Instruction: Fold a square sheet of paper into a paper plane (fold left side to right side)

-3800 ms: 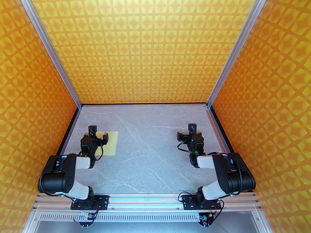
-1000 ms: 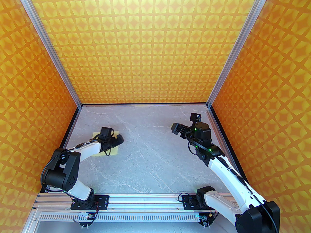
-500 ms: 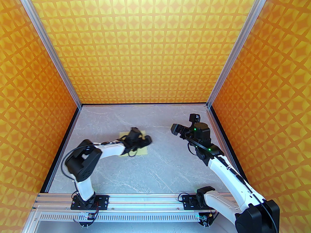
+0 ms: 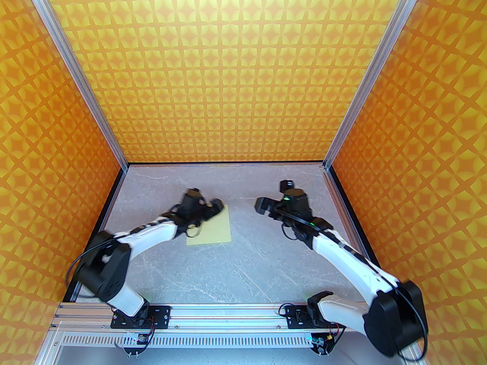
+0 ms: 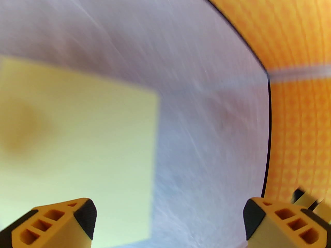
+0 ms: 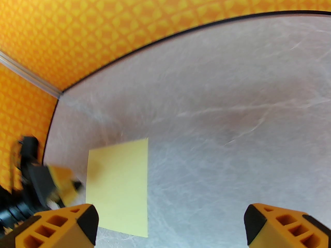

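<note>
The square sheet of paper [image 4: 213, 230] is pale yellow and lies flat on the grey marble table, left of centre, with no crease that I can see. It also lies under my left fingers in the left wrist view [image 5: 77, 138] and at the lower left in the right wrist view [image 6: 119, 185]. My left gripper [image 4: 212, 207] hovers open over the sheet's far left corner, its jaws [image 5: 168, 216] wide apart and empty. To the right of the sheet my right gripper [image 4: 261, 207] is open and empty [image 6: 168, 221], pointing left at it. No paper plane is in view.
Orange patterned walls enclose the table [image 4: 243, 272] at the back and on both sides, with aluminium posts [image 4: 114, 154] in the far corners. An aluminium rail [image 4: 228, 312] at the near edge carries both arm bases. Bare tabletop lies between and in front of the grippers.
Over the last second the sheet slid right, from the table's left side toward the centre, along with the left gripper. The left gripper then drew back to the sheet's far left corner. The right gripper moved left.
</note>
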Controlling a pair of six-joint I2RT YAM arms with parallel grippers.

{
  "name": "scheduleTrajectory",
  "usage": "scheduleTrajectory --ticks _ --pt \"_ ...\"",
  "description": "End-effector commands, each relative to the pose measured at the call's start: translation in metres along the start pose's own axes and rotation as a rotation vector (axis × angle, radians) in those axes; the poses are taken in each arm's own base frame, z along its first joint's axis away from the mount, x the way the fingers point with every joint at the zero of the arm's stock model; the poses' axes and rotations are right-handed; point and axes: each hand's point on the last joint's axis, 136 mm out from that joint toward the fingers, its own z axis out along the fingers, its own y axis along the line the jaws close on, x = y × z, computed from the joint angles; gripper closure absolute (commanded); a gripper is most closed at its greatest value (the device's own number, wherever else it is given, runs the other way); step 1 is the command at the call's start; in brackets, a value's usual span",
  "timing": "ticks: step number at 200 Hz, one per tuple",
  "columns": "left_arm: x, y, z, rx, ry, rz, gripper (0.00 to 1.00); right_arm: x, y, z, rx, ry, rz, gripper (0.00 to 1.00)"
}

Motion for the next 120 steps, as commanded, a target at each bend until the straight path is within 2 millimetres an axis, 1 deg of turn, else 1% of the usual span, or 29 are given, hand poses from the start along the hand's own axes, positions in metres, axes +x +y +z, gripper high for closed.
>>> scheduleTrajectory --ticks 1,17,25,31,36,37,38,41,42,43,49,56,65,70,76,87,100,120 --pt "-0.011 0.028 -0.025 -0.075 -0.007 0.072 0.01 0.011 0.017 0.019 0.042 0.037 -0.050 0.01" --pt "-0.020 0.040 -0.041 -0.109 -0.027 0.098 0.01 0.023 0.039 0.038 -0.038 0.066 -0.041 0.02" --pt "-0.022 0.047 -0.048 -0.134 -0.036 0.109 0.01 0.030 0.050 0.047 -0.071 0.088 -0.044 0.09" --pt "-0.024 0.052 -0.052 -0.151 -0.040 0.113 0.01 0.036 0.057 0.055 -0.085 0.113 -0.056 0.16" --pt "-0.025 0.056 -0.056 -0.166 -0.043 0.112 0.01 0.041 0.063 0.061 -0.104 0.135 -0.064 0.25" --pt "-0.025 0.057 -0.057 -0.169 -0.044 0.112 0.01 0.041 0.063 0.061 -0.104 0.135 -0.064 0.25" --pt "-0.025 0.058 -0.058 -0.171 -0.046 0.113 0.01 0.043 0.066 0.064 -0.112 0.146 -0.067 0.29" --pt "-0.025 0.060 -0.059 -0.180 -0.048 0.114 0.01 0.042 0.070 0.065 -0.124 0.148 -0.068 0.33" --pt "-0.024 0.061 -0.060 -0.184 -0.048 0.114 0.01 0.045 0.070 0.068 -0.125 0.159 -0.068 0.35" --pt "-0.024 0.062 -0.060 -0.186 -0.048 0.115 0.01 0.046 0.073 0.071 -0.134 0.167 -0.067 0.40" --pt "-0.024 0.066 -0.064 -0.202 -0.055 0.116 0.01 0.051 0.080 0.079 -0.155 0.198 -0.062 0.56" --pt "-0.023 0.071 -0.066 -0.219 -0.061 0.117 0.01 0.061 0.085 0.091 -0.172 0.241 -0.052 0.73" --pt "-0.022 0.074 -0.069 -0.228 -0.064 0.121 0.01 0.070 0.089 0.105 -0.186 0.289 -0.033 0.84" --pt "-0.020 0.076 -0.069 -0.231 -0.061 0.121 0.01 0.075 0.091 0.112 -0.191 0.312 -0.027 0.87" --pt "-0.018 0.079 -0.068 -0.240 -0.054 0.119 0.01 0.080 0.092 0.118 -0.189 0.332 -0.023 0.88" --pt "-0.015 0.083 -0.067 -0.252 -0.042 0.116 0.01 0.088 0.092 0.132 -0.168 0.361 -0.034 1.00" --pt "-0.011 0.087 -0.065 -0.264 -0.028 0.113 0.01 0.097 0.089 0.144 -0.127 0.385 -0.051 1.00" --pt "-0.006 0.090 -0.060 -0.268 -0.014 0.108 0.01 0.104 0.087 0.161 -0.099 0.413 -0.067 1.00"
